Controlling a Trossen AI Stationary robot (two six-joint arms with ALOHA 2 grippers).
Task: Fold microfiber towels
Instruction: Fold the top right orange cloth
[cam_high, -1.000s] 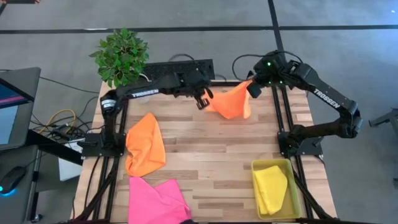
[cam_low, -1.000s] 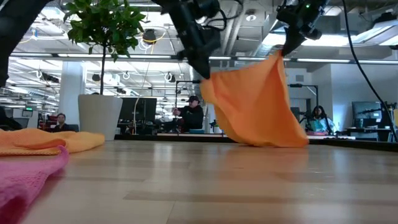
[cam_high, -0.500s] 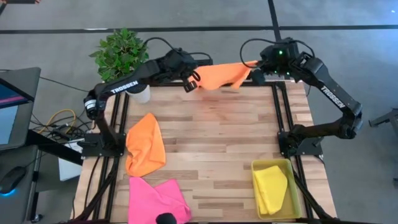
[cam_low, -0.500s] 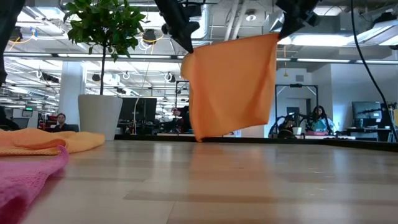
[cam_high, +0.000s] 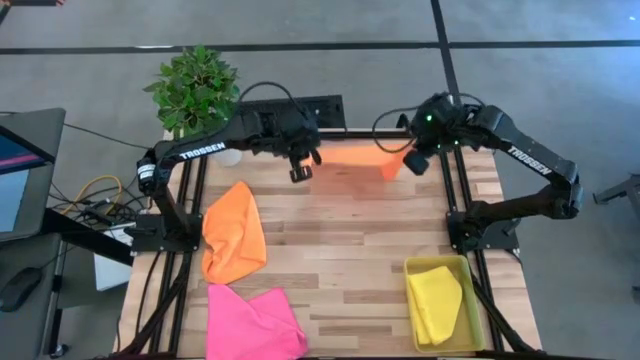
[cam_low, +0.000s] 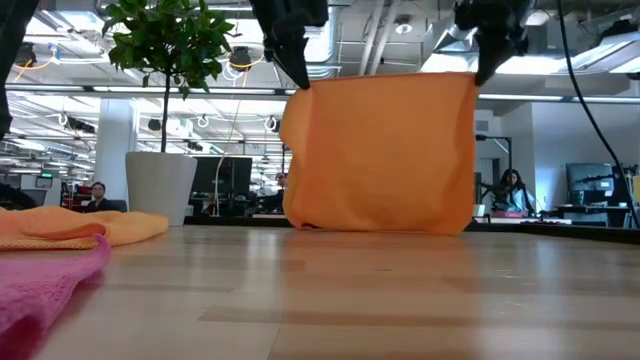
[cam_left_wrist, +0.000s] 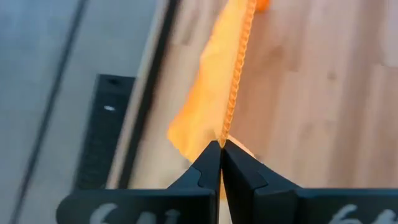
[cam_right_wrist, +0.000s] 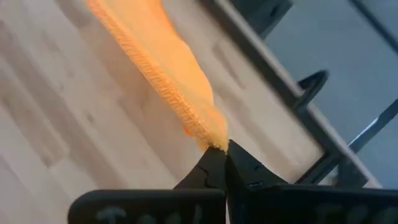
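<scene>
You have one yellow towel (cam_high: 436, 303) folded in the bin (cam_high: 470, 275). The left claw (cam_high: 300, 172) and right claw (cam_high: 412, 162) each pinch a top corner of an orange towel (cam_low: 380, 150), hanging it above the bench near its far edge. The second orange towel (cam_high: 233, 232) and pink towel (cam_high: 252, 320) lie unfolded near the left edge.

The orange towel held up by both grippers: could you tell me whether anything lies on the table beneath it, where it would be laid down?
Nothing visible does. The orange towel hangs between the left gripper and right gripper, and the wood below is bare. The second orange towel lies well to the left.
</scene>
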